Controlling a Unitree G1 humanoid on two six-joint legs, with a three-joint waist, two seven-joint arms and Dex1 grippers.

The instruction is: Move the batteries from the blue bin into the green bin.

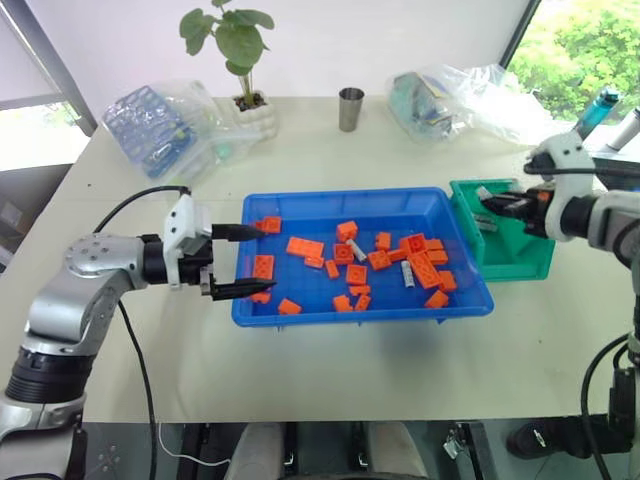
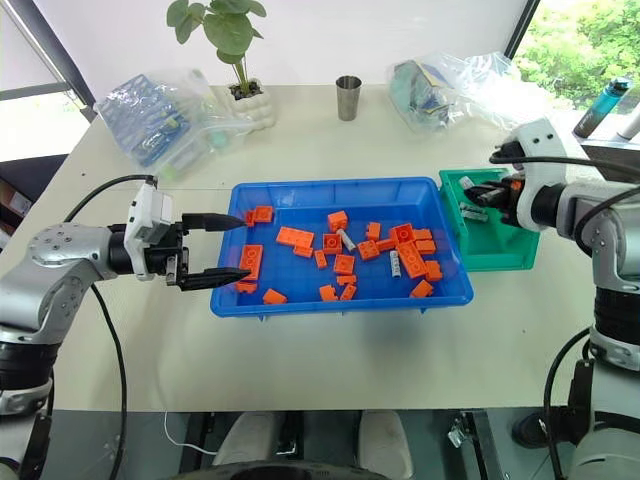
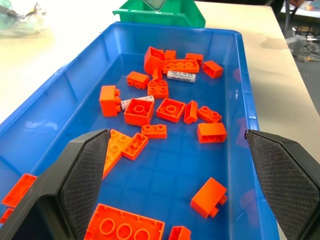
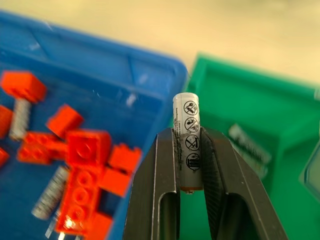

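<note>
Hiding battery (image 4: 186,145) base: right pincer (image 4: 189,150)

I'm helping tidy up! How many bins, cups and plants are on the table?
Bins: 2, the blue bin and the green bin
Cups: 1, the metal cup
Plants: 1, the potted plant
Total: 4

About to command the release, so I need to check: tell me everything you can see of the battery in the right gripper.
The battery is a slim silver-grey cylinder printed with a column of round black warning symbols. The right gripper is shut on it, one black finger on each side, and it stands along the fingers with its top end sticking out past the tips. It is held over the green bin, beside the blue bin.
</note>
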